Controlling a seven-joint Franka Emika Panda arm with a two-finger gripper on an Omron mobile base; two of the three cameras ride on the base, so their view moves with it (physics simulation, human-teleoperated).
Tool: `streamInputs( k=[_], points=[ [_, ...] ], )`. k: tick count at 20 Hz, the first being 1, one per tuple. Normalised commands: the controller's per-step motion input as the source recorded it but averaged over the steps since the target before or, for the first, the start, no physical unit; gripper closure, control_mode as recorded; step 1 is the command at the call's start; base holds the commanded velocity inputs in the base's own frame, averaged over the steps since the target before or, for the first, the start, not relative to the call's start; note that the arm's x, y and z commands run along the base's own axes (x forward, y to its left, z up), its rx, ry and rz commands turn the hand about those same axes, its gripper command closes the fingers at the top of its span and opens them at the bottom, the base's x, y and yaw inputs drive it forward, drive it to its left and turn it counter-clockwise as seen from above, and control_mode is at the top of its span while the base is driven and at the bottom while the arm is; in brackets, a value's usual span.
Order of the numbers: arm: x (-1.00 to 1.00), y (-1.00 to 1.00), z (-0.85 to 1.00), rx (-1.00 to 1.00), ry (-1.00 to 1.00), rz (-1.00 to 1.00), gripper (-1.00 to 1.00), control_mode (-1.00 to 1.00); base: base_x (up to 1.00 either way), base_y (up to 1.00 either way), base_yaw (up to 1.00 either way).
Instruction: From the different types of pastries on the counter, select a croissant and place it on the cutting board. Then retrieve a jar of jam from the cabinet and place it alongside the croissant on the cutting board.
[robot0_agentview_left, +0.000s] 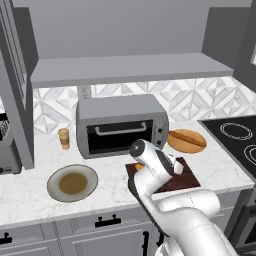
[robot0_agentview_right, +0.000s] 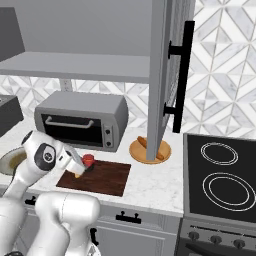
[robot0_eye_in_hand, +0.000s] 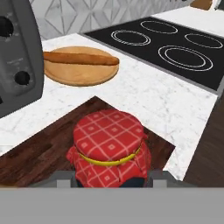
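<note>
Left base view: the arm reaches down over the cutting board (robot0_agentview_left: 187, 176), which lies on the bench (robot0_agentview_left: 30, 192) in front of the toaster oven (robot0_agentview_left: 121, 125). A small golden croissant (robot0_agentview_left: 139, 167) shows at the board's back-left corner, so the first placement appears done. The loaf-like pastry (robot0_agentview_left: 187, 138) rests on its tan plate behind the board.

Right base view: the gripper (robot0_agentview_right: 81, 168) is low over the board's left end, with the jar of jam (robot0_agentview_right: 88, 160) at its tip and the croissant just beside it.

Hand view: the jar sits between the fingers (robot0_eye_in_hand: 158, 178), closed in on it. It has a red checked cloth cover tied with a yellow band. It appears at or just above the board; release remains.
</note>
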Motion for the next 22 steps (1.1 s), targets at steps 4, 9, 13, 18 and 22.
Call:
streamInputs(
  k=[4, 9, 13, 18, 22],
  points=[
    [0.41, -0.24, -0.87, 0.10, 0.12, 0.00, 1.00, -1.00, 0.00, 0.00, 0.00],
    [0.05, -0.36, -0.76, -0.03, 0.15, 0.00, 1.00, -1.00, 0.00, 0.00, 0.00],
    [0.01, -0.28, -0.28, 0.00, 0.00, 0.00, 1.00, -1.00, 0.00, 0.00, 0.00],
    [0.07, -0.16, -0.23, 0.00, -0.01, 0.00, 1.00, -1.00, 0.00, 0.00, 0.00],
    [0.01, 0.00, -0.47, -0.03, -0.08, 0.00, -1.00, -1.00, 0.00, 0.00, 0.00]
  ],
)
